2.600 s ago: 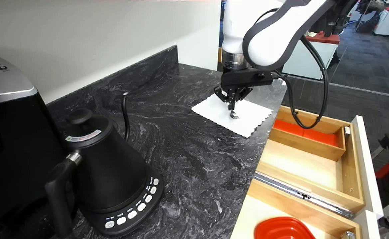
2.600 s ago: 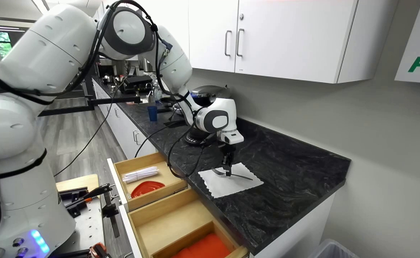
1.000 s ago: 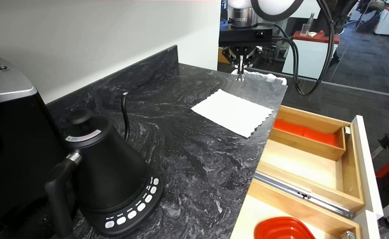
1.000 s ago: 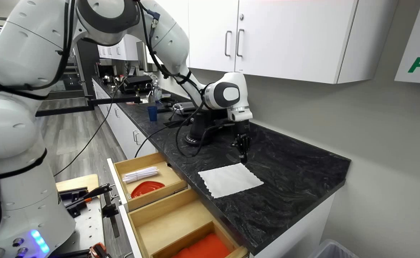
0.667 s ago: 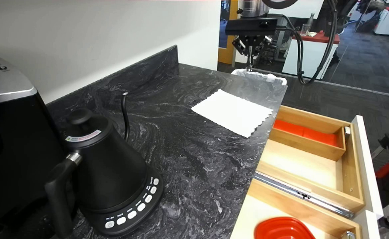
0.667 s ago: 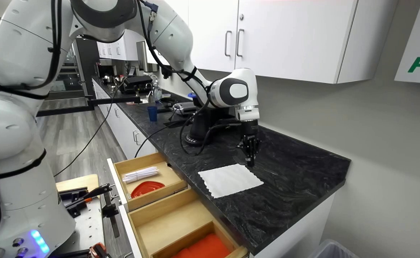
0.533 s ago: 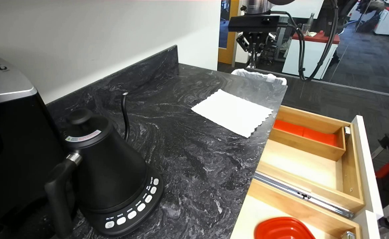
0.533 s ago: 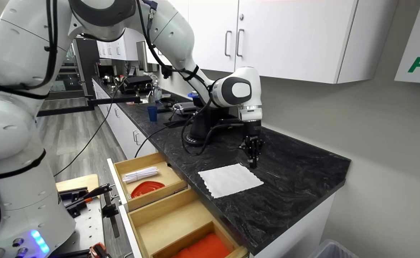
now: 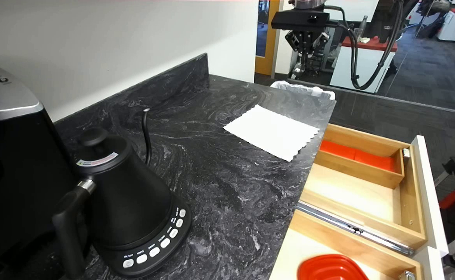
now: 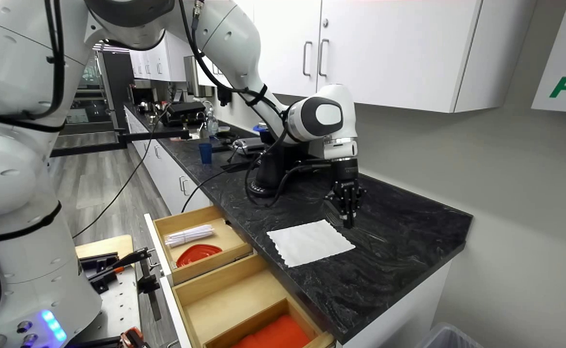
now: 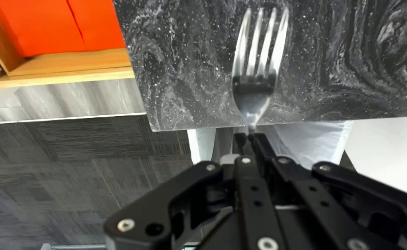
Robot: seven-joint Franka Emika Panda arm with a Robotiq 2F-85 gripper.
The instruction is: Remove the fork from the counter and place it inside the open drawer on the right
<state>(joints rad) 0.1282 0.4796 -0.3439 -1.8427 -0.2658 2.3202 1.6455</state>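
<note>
A fork [image 11: 255,91] is being held up by the fingers [image 11: 263,149]

In the wrist view, the fingers are being pressed almost together, and the thin neck of the fork is being pinched between their tips. Its four prongs are being pointed away from the fingers. The fork is being held in the air, off the dark surface [image 9: 219,175].

On the surface, a white cloth [image 9: 274,132] with a zigzag edge is being seen lying flat. A black kettle [image 9: 130,198] is being seen on the surface too, well apart from the cloth. Past the end of the surface, a white-lined bin [image 9: 304,88] is being seen.

Along the edge of the surface, a drawer [image 9: 355,192] is being seen open, and a small box [image 9: 355,171] with an orange bottom is being held along one side of it. Just beside it, a second drawer [image 10: 228,234] is being seen open, and a red dish [image 10: 198,253] and some thin white sticks [image 10: 189,235] are being held in it.
</note>
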